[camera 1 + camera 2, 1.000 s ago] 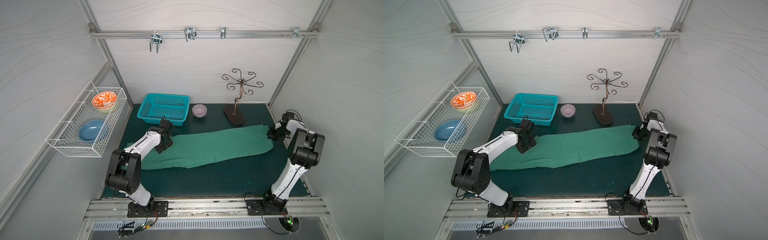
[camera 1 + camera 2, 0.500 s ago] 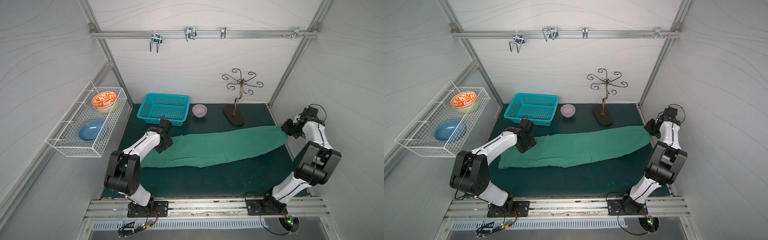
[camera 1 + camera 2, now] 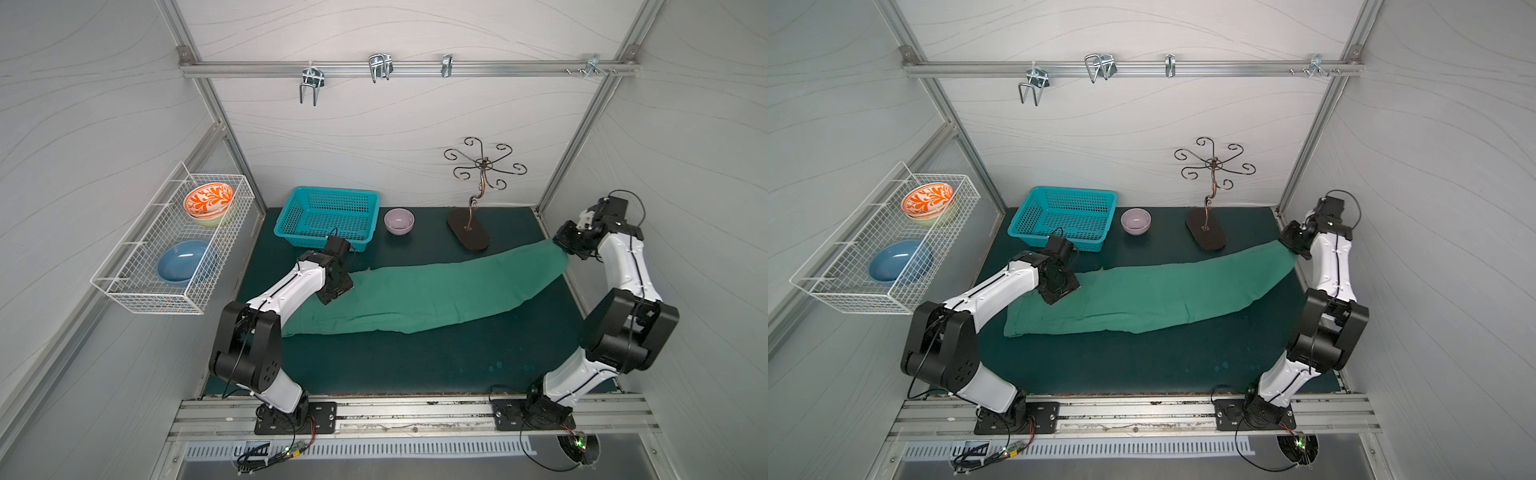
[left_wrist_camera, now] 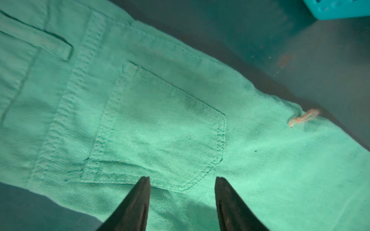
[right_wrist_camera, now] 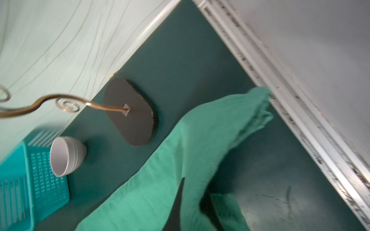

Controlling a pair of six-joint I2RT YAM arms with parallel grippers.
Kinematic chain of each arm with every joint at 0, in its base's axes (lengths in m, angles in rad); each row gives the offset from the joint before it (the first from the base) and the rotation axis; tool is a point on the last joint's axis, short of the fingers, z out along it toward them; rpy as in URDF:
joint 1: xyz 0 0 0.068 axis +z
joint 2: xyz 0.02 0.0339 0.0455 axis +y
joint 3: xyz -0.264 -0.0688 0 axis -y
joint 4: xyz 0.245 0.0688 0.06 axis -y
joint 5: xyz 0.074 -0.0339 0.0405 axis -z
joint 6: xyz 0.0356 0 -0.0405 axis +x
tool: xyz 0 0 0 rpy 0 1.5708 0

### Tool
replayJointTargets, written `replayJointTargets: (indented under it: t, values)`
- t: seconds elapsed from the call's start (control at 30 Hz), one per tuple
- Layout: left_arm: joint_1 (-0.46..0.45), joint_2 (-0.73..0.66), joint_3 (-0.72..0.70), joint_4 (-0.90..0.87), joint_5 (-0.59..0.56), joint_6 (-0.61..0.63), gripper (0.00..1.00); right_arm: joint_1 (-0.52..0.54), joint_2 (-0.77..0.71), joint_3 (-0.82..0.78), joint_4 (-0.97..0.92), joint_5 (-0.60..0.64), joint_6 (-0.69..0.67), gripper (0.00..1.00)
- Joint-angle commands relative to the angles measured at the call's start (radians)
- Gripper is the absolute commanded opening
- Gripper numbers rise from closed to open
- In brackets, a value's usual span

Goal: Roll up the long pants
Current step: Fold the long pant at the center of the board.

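The long pants lie stretched across the dark mat, waist at the left front and leg ends at the right back. My left gripper hovers open just above the waist end. Its jaws stand apart over the back pocket, with no cloth between them. My right gripper is shut on the leg end of the pants. It holds that end lifted close to the right wall, and the cloth sags from there down to the mat.
A turquoise basket, a lilac bowl and a curled metal stand line the back of the mat. A wire rack with bowls hangs on the left wall. The right wall's rail runs beside the lifted cloth.
My right gripper has moved right, back and up with the leg end in it. The pants have slid rightward and stretched out. The left gripper has stayed open over the waist.
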Motion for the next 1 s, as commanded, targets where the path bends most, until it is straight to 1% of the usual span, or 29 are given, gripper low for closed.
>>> replayJointTargets:
  t: [0.0, 0.07, 0.17, 0.23, 0.3, 0.47, 0.57, 0.73, 0.97]
  values:
    - [-0.001, -0.067, 0.065, -0.080, -0.099, 0.012, 0.56, 0.131, -0.116, -0.036, -0.018, -0.008, 0.015, 0.00]
    - [-0.001, -0.098, 0.079, -0.120, -0.143, 0.001, 0.56, 0.206, -0.156, -0.064, -0.023, -0.008, 0.033, 0.00]
    - [0.003, -0.150, 0.098, -0.174, -0.201, -0.014, 0.58, 0.348, -0.208, -0.098, -0.007, 0.000, 0.073, 0.00]
    - [0.007, -0.194, 0.107, -0.211, -0.245, -0.035, 0.64, 0.455, -0.215, -0.088, 0.007, 0.015, 0.103, 0.00]
    - [0.012, -0.233, 0.118, -0.242, -0.275, -0.045, 0.67, 0.549, -0.196, -0.056, 0.016, 0.032, 0.130, 0.00]
    - [0.022, -0.321, 0.151, -0.309, -0.289, -0.047, 0.68, 0.757, -0.089, 0.072, 0.041, 0.042, 0.181, 0.00]
    - [0.023, -0.375, 0.162, -0.357, -0.306, -0.048, 0.66, 0.855, -0.014, 0.142, 0.068, 0.035, 0.203, 0.00]
    - [0.024, -0.448, 0.165, -0.425, -0.311, -0.023, 0.66, 0.983, 0.128, 0.278, 0.103, 0.021, 0.228, 0.00]
    - [0.024, -0.595, 0.099, -0.472, -0.281, -0.022, 0.66, 1.139, 0.328, 0.465, 0.160, -0.013, 0.264, 0.00]
